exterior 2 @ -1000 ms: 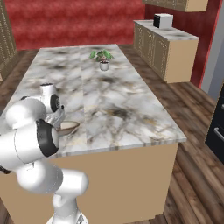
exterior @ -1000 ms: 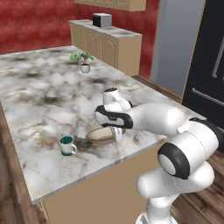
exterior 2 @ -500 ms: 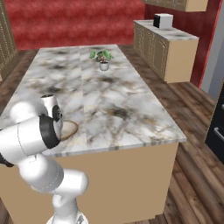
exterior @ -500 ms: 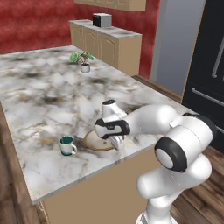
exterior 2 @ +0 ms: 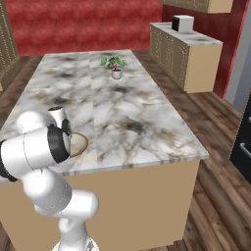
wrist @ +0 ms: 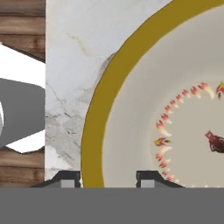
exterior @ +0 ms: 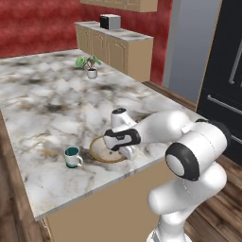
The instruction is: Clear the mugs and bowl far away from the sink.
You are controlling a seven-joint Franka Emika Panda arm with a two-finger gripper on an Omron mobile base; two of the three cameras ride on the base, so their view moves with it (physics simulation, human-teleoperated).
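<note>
Fingers (wrist: 70, 177) of the gripper (wrist: 107, 178) stand apart, one on each side of the bowl's (wrist: 166, 113) tan rim, with clear gaps showing, so nothing is clamped. Below them the bowl sits flat on the marble counter (exterior: 47, 104), near its front edge. Just beside the bowl stands the dark teal mug (exterior: 72, 157). Well beyond, a small potted plant (exterior: 90, 65) sits.

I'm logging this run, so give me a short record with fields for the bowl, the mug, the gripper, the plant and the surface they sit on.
bowl: bowl resting on the counter near its front edge, under the hand
mug: dark teal mug upright, left of the bowl, apart from it
gripper: gripper low over the bowl, one fingertip either side of the tan rim
plant: potted plant at the far end
surface: marble counter
</note>
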